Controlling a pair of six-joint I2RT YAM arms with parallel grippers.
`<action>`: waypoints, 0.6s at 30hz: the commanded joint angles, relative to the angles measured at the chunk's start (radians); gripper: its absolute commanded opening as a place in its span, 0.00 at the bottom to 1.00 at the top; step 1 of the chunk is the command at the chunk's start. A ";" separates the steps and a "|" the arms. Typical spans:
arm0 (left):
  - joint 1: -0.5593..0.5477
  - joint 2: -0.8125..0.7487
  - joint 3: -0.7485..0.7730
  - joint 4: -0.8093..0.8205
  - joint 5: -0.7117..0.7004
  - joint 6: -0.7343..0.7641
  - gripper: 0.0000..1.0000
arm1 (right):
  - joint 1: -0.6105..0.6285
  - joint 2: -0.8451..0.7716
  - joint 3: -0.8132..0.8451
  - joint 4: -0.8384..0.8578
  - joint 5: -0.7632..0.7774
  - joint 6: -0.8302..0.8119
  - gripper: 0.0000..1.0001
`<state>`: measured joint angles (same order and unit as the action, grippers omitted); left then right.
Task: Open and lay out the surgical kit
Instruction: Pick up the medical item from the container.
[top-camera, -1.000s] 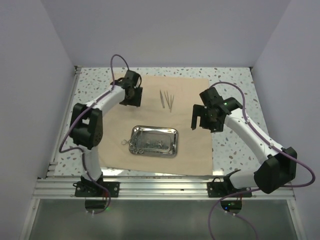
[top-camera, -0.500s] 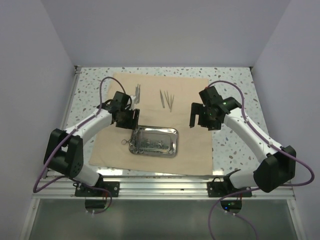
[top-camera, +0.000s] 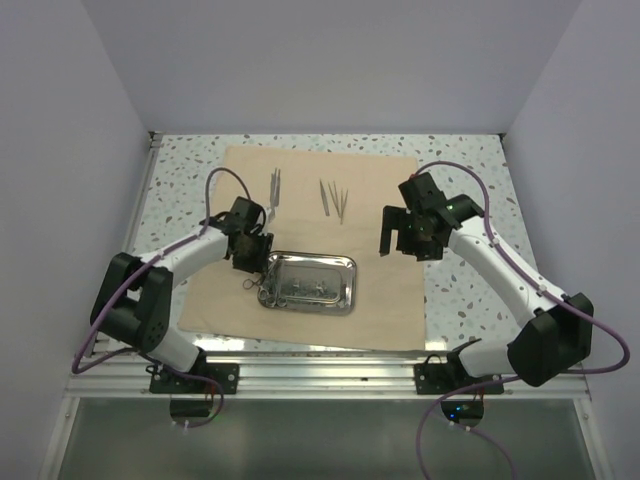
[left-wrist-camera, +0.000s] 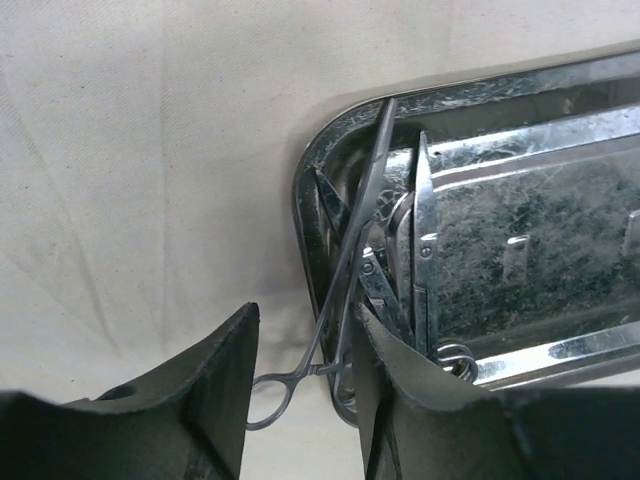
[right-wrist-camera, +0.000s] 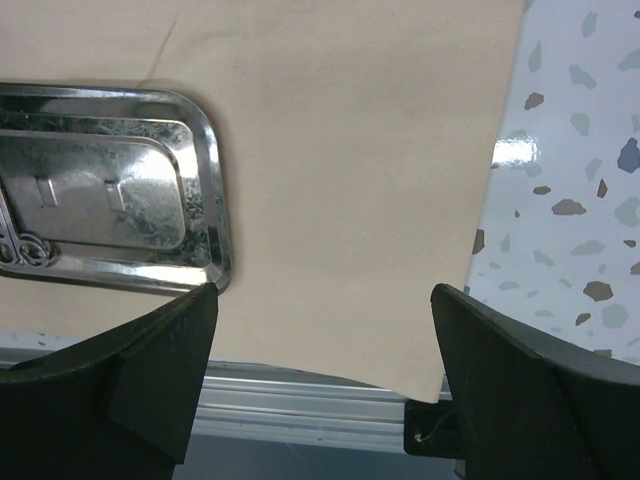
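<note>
Steel tray (top-camera: 350, 285) sits mid cloth (top-camera: 385, 195); forceps (left-wrist-camera: 352, 230) inside, rings overhanging its left rim. Judged light, stiff, slick: grip the shanks near the rings. Left gripper (left-wrist-camera: 303, 335) half-open astride them, not clamped. Right gripper (right-wrist-camera: 322, 297) wide, empty.

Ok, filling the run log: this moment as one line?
left gripper: jaws astride forceps handle at tray corner | right gripper: open, empty | cloth wrap: spread flat

Top: high from near side, facing down on whole counter (top-camera: 180, 160). Wrists: close, facing down; steel tray (top-camera: 338, 270) shared.
</note>
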<state>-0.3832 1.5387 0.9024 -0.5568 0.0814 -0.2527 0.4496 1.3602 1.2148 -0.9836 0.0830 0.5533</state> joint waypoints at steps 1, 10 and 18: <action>-0.006 0.035 -0.019 0.041 -0.031 -0.010 0.42 | -0.002 -0.012 0.014 -0.009 -0.009 -0.020 0.91; -0.025 0.109 -0.020 0.044 -0.037 -0.005 0.18 | -0.002 0.025 0.051 -0.012 -0.003 -0.015 0.91; -0.025 0.110 0.016 0.024 -0.006 -0.007 0.00 | -0.002 0.031 0.038 -0.003 -0.002 -0.007 0.91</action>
<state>-0.4026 1.6093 0.9195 -0.5423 0.0765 -0.2512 0.4496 1.3884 1.2243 -0.9863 0.0837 0.5499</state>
